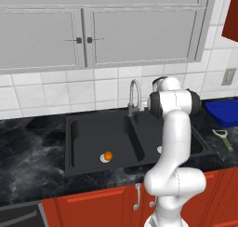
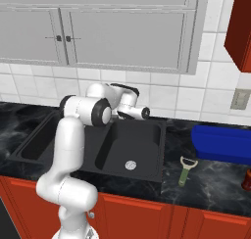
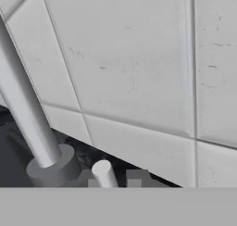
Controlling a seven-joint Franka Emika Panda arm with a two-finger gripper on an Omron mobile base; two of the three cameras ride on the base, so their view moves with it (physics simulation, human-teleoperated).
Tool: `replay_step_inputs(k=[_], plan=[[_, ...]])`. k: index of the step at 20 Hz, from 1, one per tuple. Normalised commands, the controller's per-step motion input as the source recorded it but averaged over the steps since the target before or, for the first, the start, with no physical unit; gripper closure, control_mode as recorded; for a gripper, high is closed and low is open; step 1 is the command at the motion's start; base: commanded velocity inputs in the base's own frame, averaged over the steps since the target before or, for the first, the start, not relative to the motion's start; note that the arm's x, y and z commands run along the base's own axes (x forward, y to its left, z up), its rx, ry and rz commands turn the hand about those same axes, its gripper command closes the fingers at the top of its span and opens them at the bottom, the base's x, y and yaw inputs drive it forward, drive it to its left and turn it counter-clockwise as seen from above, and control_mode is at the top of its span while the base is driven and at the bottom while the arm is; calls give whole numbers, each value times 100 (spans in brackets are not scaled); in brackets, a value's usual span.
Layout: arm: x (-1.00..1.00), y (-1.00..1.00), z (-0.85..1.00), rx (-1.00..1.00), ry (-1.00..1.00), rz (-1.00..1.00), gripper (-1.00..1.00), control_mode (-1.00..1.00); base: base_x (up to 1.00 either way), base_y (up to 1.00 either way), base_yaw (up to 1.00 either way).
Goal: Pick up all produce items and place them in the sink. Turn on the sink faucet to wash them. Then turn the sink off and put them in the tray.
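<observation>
Fruit sitting in the sink, tray off to the right

The fruit (image 1: pixel 108 155) is lying in the left basin of the sink (image 1: pixel 74 147); the faucet (image 1: pixel 134 96) is standing behind the divider, and the peeler (image 2: pixel 185 169) is lying before the tray (image 2: pixel 223 144).

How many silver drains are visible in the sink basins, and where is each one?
2. One drain is in the left basin, touching the orange fruit. The other drain is on the floor of the right basin, with nothing on it.

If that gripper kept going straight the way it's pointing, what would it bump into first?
Most likely the white tiled wall behind the sink faucet, which fills the hand view ahead. The faucet's small lever sits right at the gripper, between its jaws, though depth is hard to judge.
</observation>
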Motion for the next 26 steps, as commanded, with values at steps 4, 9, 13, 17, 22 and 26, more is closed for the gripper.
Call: replay_step_inputs(k=[4,9,13,17,22,26], plan=[[0,0,0,0,0,0,100,-100,0,0,0],[0,-1,0,0,0,0,100,-100,0,0,0],[0,-11,0,0,0,0,100,-100,0,0,0],[0,-34,-1,4,0,1,100,-100,0,0,0],[0,-52,-1,8,0,3,100,-100,0,0,0],[0,-57,-6,9,0,3,100,-100,0,0,0]])
